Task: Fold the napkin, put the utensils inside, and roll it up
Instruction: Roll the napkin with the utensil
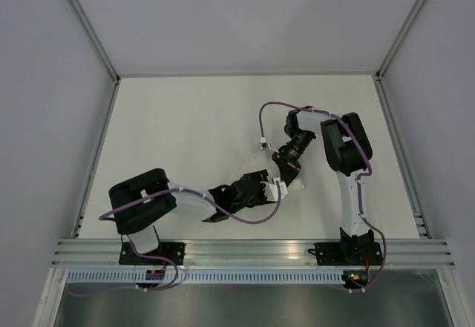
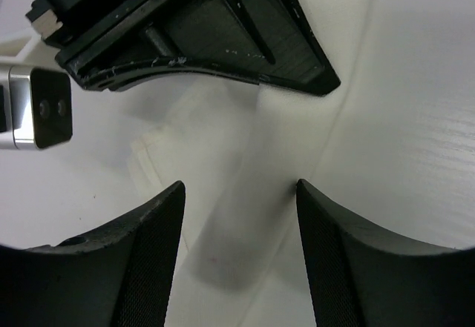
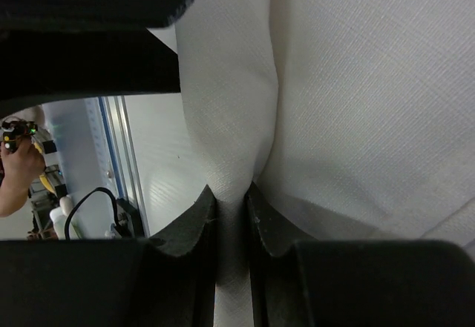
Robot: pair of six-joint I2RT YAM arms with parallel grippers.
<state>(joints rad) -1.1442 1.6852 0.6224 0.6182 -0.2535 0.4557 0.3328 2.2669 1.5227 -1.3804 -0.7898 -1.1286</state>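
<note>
One napkin (image 3: pixel 349 82): the right pincer (image 3: pixel 231 193) pinches a raised fold of it; the left pincer (image 2: pixel 239 193), just near-left, gapes wide above it, holding nothing.

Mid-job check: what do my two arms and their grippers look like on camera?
The left arm and right arm both alternate white links with black joint housings, on black bases. A purple cable loops loosely along each. The left gripper and right gripper have black, curved fingers with finely textured inner faces.
</note>
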